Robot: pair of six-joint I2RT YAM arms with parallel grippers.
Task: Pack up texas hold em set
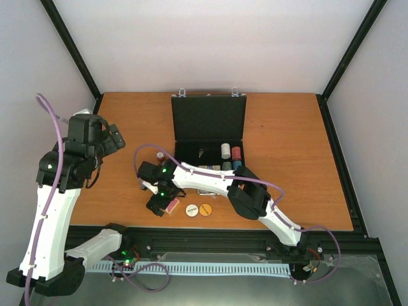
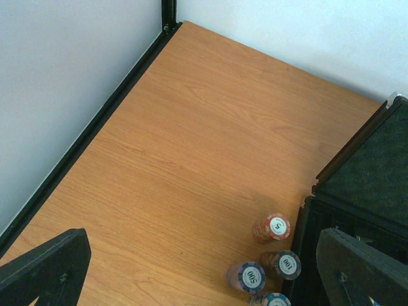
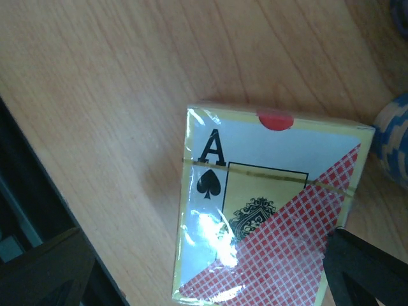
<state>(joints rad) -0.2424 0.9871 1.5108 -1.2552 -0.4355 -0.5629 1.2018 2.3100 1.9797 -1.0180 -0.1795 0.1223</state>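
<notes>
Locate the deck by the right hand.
The deck lies on the table under the open right hand, near the front edge in the top view, just left of the white disc.

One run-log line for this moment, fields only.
case open | right gripper open over card deck | left gripper open, empty | chip stacks beside case | white disc, orange disc unpacked

Left arm point(image 1: 54, 204) stands raised, well left of the case point(image 1: 209, 121). Left gripper point(image 1: 116, 136) points toward the case, jaws spread wide. Right arm point(image 1: 217, 182) reaches leftward in front of the case. Right gripper point(image 1: 164, 206) points down, jaws spread wide.
</notes>
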